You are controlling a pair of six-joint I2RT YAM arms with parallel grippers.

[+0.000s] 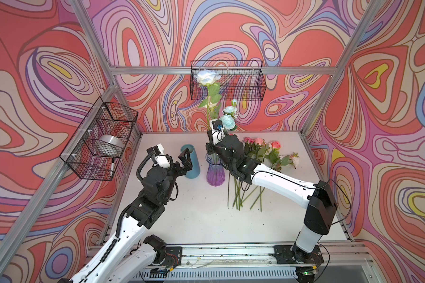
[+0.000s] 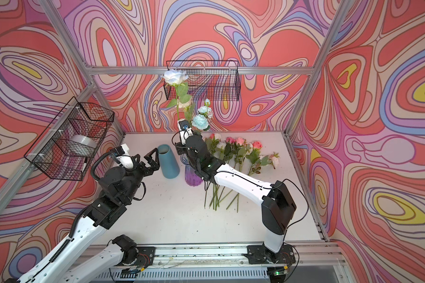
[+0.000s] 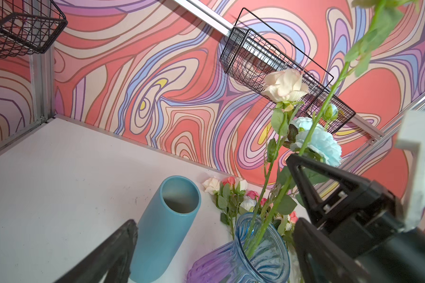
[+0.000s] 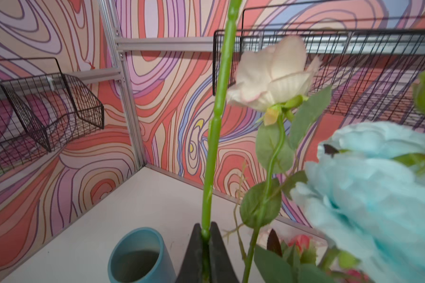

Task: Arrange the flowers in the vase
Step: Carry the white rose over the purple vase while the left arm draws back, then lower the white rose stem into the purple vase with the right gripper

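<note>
Walls (image 1: 231, 29): red/purple/cream swirl print. Alu frame (image 1: 152, 70) at edges. White tabletop (image 1: 194, 220), dark specks. 2 black wire baskets: back basket (image 1: 241, 83), left-wall basket (image 1: 91, 169).

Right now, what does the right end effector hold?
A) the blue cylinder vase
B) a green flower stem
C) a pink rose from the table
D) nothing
B: in the right wrist view, the right end effector is shut on a long green stem that rises between its fingers.

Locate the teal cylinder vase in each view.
Top view: teal vase, centre-left.
Top view: teal vase, centre-left.
Left wrist: teal vase beside purple glass vase.
Right wrist: teal vase beside right tool gripping a stem.
Shared landmark: back-wall wire basket.
</note>
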